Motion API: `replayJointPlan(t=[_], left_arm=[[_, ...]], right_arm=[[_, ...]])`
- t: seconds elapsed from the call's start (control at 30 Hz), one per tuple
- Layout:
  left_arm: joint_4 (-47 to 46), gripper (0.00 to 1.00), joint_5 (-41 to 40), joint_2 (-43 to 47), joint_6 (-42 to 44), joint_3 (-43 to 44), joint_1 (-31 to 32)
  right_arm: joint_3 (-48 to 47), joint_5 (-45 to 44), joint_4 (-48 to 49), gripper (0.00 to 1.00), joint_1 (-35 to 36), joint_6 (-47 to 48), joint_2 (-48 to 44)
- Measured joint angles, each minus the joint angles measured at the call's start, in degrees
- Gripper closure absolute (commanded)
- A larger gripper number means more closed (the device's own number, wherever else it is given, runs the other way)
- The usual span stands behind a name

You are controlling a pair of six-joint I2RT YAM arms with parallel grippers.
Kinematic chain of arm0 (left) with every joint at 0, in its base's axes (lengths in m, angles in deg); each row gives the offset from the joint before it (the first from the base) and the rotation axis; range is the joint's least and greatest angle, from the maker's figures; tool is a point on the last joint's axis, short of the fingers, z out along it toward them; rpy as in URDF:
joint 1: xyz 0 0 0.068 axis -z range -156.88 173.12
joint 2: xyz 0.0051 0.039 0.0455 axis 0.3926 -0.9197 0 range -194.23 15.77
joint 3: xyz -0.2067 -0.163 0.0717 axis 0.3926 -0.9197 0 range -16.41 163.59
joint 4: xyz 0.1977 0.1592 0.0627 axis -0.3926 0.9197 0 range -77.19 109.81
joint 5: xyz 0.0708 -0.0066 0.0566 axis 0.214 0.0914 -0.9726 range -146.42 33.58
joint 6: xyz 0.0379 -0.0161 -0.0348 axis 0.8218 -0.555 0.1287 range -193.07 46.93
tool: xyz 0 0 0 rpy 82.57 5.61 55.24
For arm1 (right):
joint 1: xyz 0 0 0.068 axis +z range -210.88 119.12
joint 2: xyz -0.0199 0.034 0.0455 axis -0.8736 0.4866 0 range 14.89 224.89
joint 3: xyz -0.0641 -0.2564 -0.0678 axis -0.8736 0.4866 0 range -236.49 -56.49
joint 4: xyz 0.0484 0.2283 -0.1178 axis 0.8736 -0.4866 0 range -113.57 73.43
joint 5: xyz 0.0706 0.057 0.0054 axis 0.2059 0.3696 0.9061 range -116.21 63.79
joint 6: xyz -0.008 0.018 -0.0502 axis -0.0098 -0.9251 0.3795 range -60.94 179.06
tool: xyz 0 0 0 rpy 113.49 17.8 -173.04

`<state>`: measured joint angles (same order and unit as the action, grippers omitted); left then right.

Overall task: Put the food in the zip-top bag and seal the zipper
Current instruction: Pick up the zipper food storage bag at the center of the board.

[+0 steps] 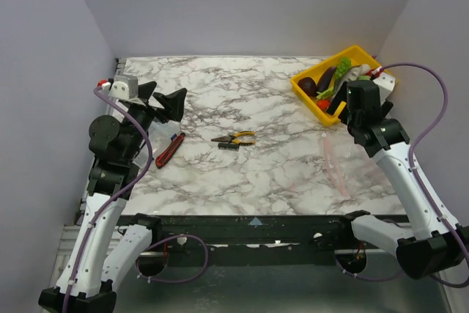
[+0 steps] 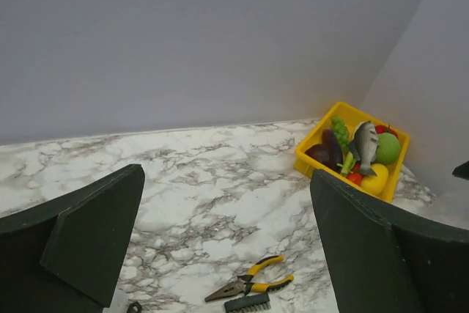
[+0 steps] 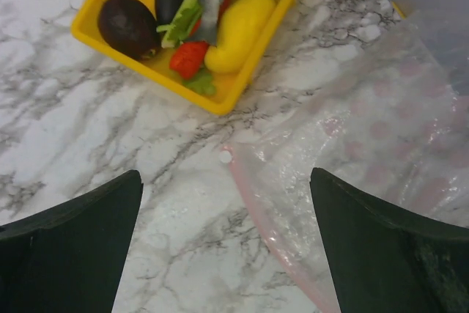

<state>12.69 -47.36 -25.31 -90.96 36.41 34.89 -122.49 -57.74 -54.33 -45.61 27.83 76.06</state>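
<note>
Pink zipper (image 3: 264, 229) of zip-top bag (image 3: 366, 144) near yellow tray (image 3: 220, 105) rim; left pincer (image 2: 227, 181), right pincer (image 3: 226, 177) agape

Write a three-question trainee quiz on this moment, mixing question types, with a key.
1. True or false: some of the food is already inside the zip-top bag.
2. Which lies nearest the middle of the table? A) the pliers B) the yellow bin C) the red-and-black tool
3. Fill in: the left gripper and the right gripper both stand ___ and hold nothing.

Key
1. False: the food all sits in the yellow bin, and the bag lies flat on the table beside it.
2. A
3. open
</note>
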Motion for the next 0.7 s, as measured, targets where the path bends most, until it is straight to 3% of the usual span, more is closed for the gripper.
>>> replayJointPlan(t=[0.27, 0.5, 0.7], left_arm=[[-0.76, 0.02, -0.39, -0.11, -5.68, -3.08, 0.0], [-2.1, 0.02, 1.05, 0.42, -8.61, -4.31, 0.0], [-2.78, 0.01, 2.01, 0.2, -9.73, -4.31, 0.0]], right_arm=[[-2.91, 1.31, -8.7, 0.0, 1.84, 5.46, 3.06], [-5.2, -6.95, -18.01, 0.0, 18.53, 4.81, 18.84], [-5.18, -12.07, -23.61, 0.0, 23.39, 3.48, 26.43]])
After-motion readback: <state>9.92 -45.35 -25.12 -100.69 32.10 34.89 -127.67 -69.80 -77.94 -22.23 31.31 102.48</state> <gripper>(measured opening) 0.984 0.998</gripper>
